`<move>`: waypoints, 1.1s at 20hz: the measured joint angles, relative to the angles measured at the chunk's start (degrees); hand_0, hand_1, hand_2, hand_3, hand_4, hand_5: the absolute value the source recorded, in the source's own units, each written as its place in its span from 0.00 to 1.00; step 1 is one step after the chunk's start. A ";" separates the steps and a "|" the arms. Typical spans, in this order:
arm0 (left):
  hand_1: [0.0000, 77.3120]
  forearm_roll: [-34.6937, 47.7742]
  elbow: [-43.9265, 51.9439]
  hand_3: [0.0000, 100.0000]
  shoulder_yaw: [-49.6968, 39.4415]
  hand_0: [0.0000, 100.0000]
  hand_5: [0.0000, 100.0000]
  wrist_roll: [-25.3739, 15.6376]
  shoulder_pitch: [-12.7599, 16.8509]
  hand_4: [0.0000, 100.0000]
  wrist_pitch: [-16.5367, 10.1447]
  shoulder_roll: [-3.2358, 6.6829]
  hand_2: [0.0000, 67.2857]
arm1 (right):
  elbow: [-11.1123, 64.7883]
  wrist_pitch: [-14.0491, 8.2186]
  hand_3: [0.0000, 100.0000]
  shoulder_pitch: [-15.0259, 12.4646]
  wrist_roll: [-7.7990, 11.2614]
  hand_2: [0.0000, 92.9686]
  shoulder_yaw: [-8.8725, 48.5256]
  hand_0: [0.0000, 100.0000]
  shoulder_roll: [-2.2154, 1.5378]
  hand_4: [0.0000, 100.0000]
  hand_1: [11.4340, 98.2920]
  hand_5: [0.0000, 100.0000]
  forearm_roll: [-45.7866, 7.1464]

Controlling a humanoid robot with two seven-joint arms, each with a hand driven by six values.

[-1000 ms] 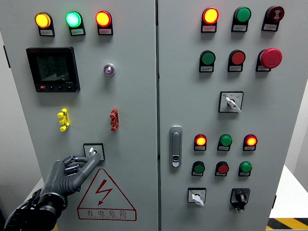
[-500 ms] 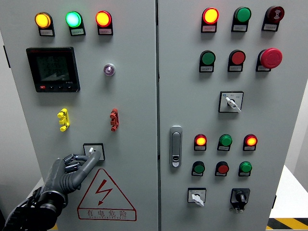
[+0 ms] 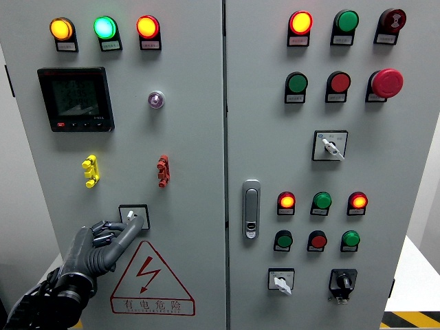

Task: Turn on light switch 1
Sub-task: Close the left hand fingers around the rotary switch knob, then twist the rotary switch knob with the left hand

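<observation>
Left hand point(image 3: 103, 240) comes in from the lower left with its thumb stretched onto the rotary switch point(image 3: 133, 216), other fingers curled in, nothing really gripped. That switch sits low on the left cabinet door point(image 3: 192, 137), just above the red hazard triangle point(image 3: 152, 278).

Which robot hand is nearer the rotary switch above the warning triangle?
Left. The left robot hand has a fingertip at the rotary switch; the right robot hand is not in view.
</observation>
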 measured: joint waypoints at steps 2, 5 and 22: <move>0.71 0.00 0.03 1.00 0.00 0.00 1.00 0.08 -0.29 1.00 0.00 0.00 0.81 | 0.02 0.00 0.20 0.00 0.00 0.00 -0.02 0.00 -0.02 0.19 0.10 0.11 0.00; 0.70 0.00 0.04 1.00 0.00 0.00 1.00 0.10 -0.62 1.00 0.00 0.00 0.81 | 0.02 0.00 0.20 0.00 0.00 0.00 -0.01 0.00 -0.03 0.19 0.10 0.11 0.00; 0.70 0.09 0.23 1.00 0.08 0.46 1.00 0.13 -0.86 1.00 -0.08 0.00 0.82 | -0.03 0.02 0.20 0.00 0.00 0.00 0.03 0.00 0.01 0.19 0.10 0.11 0.00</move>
